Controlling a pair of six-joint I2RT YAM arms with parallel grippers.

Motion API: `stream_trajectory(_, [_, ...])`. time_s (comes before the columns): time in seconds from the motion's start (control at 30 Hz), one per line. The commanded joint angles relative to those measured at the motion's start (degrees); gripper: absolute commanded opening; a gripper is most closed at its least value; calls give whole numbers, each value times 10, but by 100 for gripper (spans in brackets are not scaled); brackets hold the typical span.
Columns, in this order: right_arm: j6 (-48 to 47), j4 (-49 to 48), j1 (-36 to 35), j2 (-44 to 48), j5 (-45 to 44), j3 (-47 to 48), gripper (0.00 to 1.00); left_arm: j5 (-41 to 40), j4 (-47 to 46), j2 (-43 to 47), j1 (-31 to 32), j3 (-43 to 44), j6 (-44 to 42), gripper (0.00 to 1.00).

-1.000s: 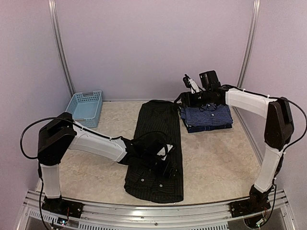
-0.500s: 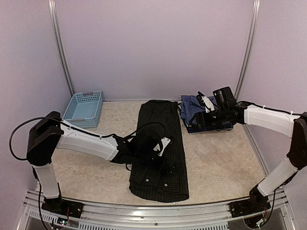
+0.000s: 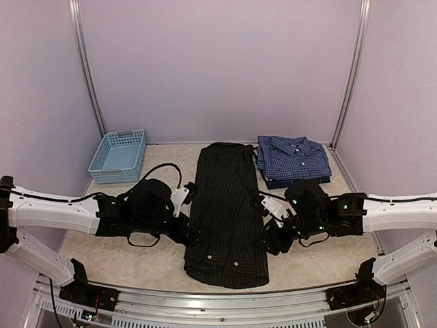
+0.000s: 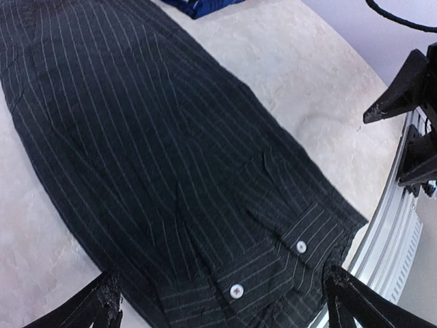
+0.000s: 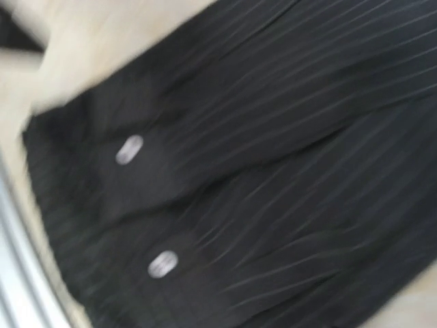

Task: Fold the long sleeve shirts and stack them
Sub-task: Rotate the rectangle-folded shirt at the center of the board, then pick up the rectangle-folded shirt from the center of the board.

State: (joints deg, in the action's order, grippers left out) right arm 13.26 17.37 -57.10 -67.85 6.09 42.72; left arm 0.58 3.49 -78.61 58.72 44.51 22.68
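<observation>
1. Left arm stretches low from the left. Left gripper (image 3: 194,231) sits at the near-left edge of the black pinstriped shirt (image 3: 225,198), jaws spread wide and empty. The shirt lies as a long strip mid-table.
2. Right gripper (image 3: 269,240) has left the folded blue checked shirt (image 3: 293,158), far right, and now flanks the black shirt's near-right edge.
3. Right wrist view is blurred; the right jaws stand part open.

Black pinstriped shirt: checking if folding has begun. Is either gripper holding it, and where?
Left gripper open, holding nothing. Right gripper at the edge of the black shirt: part open, not holding it.
</observation>
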Motion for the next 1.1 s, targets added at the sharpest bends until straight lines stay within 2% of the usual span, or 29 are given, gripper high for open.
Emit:
stream_trajectory(0.0, [28,-2,-82,-46,-53,-16,61,15,-1,72,0,-71,-9,99])
stream_trajectory(0.17, [29,23,-144,-121,-98,5,62,35,-26,119,3,-116,1,99])
stream_trajectory(0.3, [24,45,-170,-159,-119,20,62,19,-58,132,39,-147,-15,99])
stream_trajectory(0.47, [21,64,-190,-184,-129,28,60,-19,-111,142,78,-197,-32,99])
stream_trajectory(0.73, [27,79,-209,-206,-136,28,56,-27,-153,138,103,-236,-56,98])
stream_trajectory(0.87, [34,82,-214,-228,-136,30,44,-18,-161,116,114,-234,-65,96])
stream_trajectory(1.07, [49,93,-222,-241,-135,31,5,-19,-154,68,123,-213,-82,95])
